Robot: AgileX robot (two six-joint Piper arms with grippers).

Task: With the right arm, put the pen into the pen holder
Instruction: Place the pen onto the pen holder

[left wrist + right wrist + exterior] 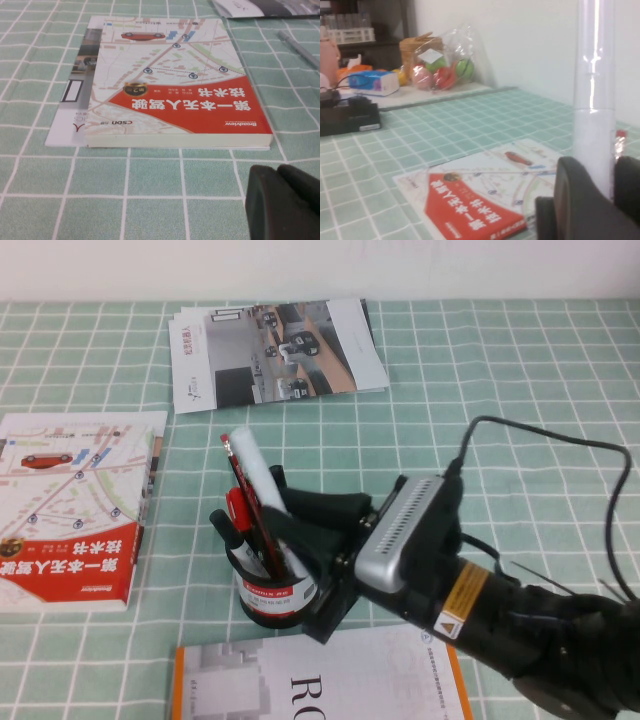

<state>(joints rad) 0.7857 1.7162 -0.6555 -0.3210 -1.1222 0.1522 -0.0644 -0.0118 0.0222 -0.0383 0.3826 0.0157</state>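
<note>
Over pen holder point(277, 590): right gripper point(283, 512) clamps pen point(258, 468). Left gripper point(286, 202) by "CSDN" book point(180, 85), grip state unclear.

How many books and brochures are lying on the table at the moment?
4: red-and-white book at left, brochure beneath it, brochure stack at far side, orange-edged booklet by right gripper. Left gripper hovers nearby.

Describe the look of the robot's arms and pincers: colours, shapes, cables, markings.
The right arm is black with a ribbed silver-grey wrist block, a yellow warning sticker and loose black cables looping behind. Its right pincer, at the mesh cup, has chunky matte black fingers. Of the left pincer, near the red book, only rounded black finger ends show.
</note>
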